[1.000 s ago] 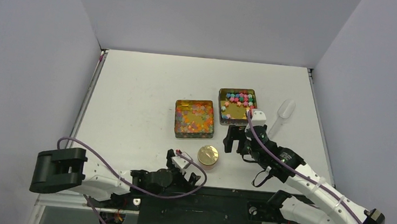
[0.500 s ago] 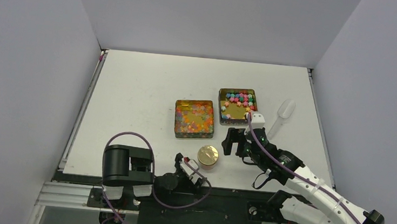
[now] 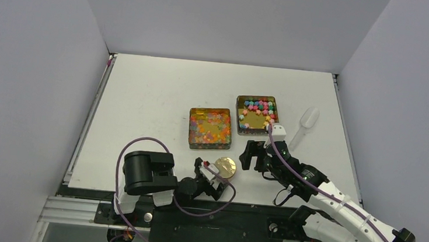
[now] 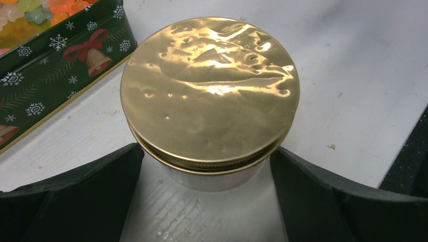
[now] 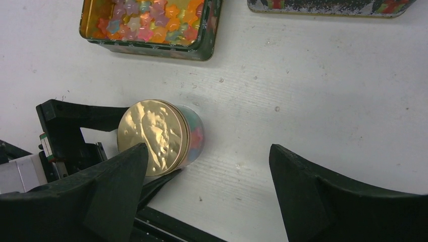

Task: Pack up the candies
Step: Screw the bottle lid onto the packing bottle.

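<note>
Glossy orange and red candies point(image 3: 209, 126) fill the left green tin point(image 3: 190, 132). Opaque blue, green and pink candies point(image 3: 259, 107) lie in the right tin point(image 3: 239, 114). A small clear jar with a gold lid point(image 3: 225, 167) stands near the table's front edge; coloured candies point(image 5: 196, 137) show through its wall. My left gripper point(image 3: 219, 173) is open, and in the left wrist view point(image 4: 206, 151) its fingers point(image 4: 75, 196) flank the jar point(image 4: 217, 177) with a gap on each side. My right gripper point(image 3: 253, 155) is open and empty, hovering just right of the jar point(image 5: 159, 136).
A white plastic scoop point(image 3: 306, 121) lies right of the right tin. The left tin's snowflake-printed wall point(image 4: 60, 55) is close behind the jar. The table's front edge and black rail point(image 5: 166, 224) run just beside the jar. Grey walls enclose the table.
My left arm has folded in from the far left and brought its open gripper up to the jar. My right gripper has shifted slightly toward the jar.
</note>
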Controlling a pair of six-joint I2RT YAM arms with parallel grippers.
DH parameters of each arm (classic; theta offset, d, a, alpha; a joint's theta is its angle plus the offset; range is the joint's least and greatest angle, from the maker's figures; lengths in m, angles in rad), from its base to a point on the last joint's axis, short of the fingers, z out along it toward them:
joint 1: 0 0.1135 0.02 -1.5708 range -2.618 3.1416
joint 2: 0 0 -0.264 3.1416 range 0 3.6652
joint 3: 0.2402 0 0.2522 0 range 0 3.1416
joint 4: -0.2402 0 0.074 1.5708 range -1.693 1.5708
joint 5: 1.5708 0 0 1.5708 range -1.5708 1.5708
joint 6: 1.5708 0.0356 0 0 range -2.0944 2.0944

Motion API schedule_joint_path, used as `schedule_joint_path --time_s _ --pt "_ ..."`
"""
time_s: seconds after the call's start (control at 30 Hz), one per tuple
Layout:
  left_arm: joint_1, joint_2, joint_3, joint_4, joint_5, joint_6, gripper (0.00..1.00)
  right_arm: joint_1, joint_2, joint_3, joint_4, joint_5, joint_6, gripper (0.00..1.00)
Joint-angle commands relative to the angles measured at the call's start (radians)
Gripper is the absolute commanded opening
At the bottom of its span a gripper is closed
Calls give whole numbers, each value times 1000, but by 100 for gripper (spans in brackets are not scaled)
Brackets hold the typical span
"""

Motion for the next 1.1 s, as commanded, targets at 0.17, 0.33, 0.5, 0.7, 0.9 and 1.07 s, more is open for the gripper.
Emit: schedule_joint_path --time_s 0.17,0.33,0.5,0.7,0.9,1.07 --pt "44 39 63 144 101 -4 97 -5 26 -18 90 -41 13 81" --pt "58 59 87 144 136 5 94 -8 98 7 117 -59 -6 72" --pt "66 85 110 144 170 18 86 -18 170 39 152 -92 -22 63" --pt "69 92 108 144 191 46 72 -36 257 60 201 -169 -49 52" --pt "71 98 90 144 205 59 51 -47 325 76 233 -212 -73 43" --pt "71 105 78 144 216 51 39 -50 372 77 249 -226 -93 36"
